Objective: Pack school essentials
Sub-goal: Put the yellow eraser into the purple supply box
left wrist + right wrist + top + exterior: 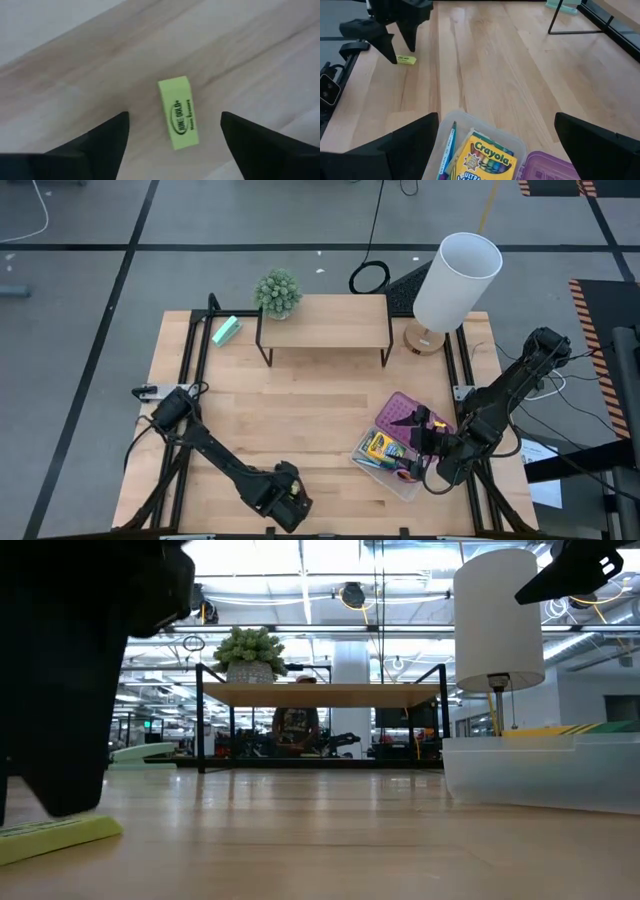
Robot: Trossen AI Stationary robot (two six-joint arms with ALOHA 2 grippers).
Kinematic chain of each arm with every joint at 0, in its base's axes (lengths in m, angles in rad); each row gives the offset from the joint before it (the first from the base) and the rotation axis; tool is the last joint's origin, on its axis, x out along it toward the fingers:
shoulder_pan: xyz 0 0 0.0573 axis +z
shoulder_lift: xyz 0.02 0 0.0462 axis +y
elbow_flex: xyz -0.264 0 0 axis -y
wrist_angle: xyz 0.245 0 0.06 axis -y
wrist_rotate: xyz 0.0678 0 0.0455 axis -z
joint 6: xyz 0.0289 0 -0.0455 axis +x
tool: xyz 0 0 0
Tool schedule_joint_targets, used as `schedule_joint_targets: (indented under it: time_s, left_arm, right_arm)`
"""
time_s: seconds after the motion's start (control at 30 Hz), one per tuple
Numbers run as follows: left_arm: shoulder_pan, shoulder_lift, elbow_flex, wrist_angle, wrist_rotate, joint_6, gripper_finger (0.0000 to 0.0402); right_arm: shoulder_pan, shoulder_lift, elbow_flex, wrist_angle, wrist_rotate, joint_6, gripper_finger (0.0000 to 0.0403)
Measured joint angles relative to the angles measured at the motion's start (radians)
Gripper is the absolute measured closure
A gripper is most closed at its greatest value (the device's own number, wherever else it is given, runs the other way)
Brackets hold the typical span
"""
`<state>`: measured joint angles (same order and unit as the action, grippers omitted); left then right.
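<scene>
A tiny yellow-green piece (179, 112), a printed eraser, lies flat on the wooden table near its front edge. My left gripper (175, 120) hangs over it, open, one finger on each side and neither touching. The same piece (406, 59) shows below the left gripper (400, 35) in the right wrist view. My right gripper (497, 120) is open above a clear box (385, 470) at the front right. Inside lie a yellow-green crayon box (485, 160) and a blue pencil (447, 147). A purple lid (405, 412) lies against the box's far side.
A low wooden shelf (325, 320) with a small plant (278, 292) stands at the back. A white lamp (455, 280) is at the back right and a mint-green block (227, 330) at the back left. Bare wood (300, 415) lies between the arms.
</scene>
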<state>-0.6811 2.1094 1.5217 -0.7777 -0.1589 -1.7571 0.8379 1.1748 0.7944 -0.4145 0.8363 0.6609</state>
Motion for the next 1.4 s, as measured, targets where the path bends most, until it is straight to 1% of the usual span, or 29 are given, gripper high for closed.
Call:
schedule_joint_targets:
  time_s: [0.13, 0.3, 0.47, 0.57, 0.67, 0.83, 0.97, 1.07, 1.23, 1.3, 1.4]
  left_arm:
    - [0.004, 0.01, 0.001, 0.011, -0.001, 0.001, 0.0119]
    - [0.007, 0.021, 0.002, 0.014, 0.017, 0.045, 0.0162]
    - [0.016, 0.023, 0.002, 0.008, 0.026, 0.097, 0.019]
    - [0.025, 0.024, 0.003, -0.018, 0.036, 0.152, 0.0212]
    - [0.037, 0.025, 0.004, -0.053, 0.047, 0.222, 0.0242]
    - [0.057, 0.026, 0.003, -0.055, 0.054, 0.345, 0.0297]
    - [0.062, 0.026, 0.002, -0.047, 0.052, 0.436, 0.0327]
    - [0.065, 0.025, 0.002, -0.044, 0.048, 0.456, 0.0337]
    - [0.068, 0.004, -0.003, -0.034, 0.031, 0.503, 0.034]
    - [0.076, -0.002, -0.006, -0.04, -0.047, 0.52, 0.0341]
    - [0.086, -0.02, -0.006, -0.041, -0.099, 0.547, 0.0342]
  right_arm:
    - [0.0, 0.0, 0.0, 0.0, 0.0, 0.0, 0.0011]
    - [0.0, 0.0, 0.0, 0.003, 0.0, 0.0, 0.0011]
    - [0.0, 0.0, 0.0, 0.003, 0.0, -0.003, 0.0011]
    - [0.0, 0.0, 0.0, 0.003, 0.0, -0.008, 0.0011]
    - [0.0, 0.0, 0.0, 0.003, 0.0, -0.008, 0.0011]
    - [0.0, 0.0, 0.0, 0.01, 0.0, -0.008, 0.0011]
    - [0.0, 0.0, 0.0, 0.022, 0.0, -0.014, 0.0011]
    - [0.0, 0.0, 0.0, 0.022, 0.0, -0.015, 0.0011]
    - [0.0, 0.0, 0.0, 0.026, 0.0, -0.015, 0.0011]
    - [0.0, 0.0, 0.0, 0.035, 0.0, -0.015, 0.0011]
    - [0.0, 0.0, 0.0, 0.045, 0.0, -0.018, 0.0011]
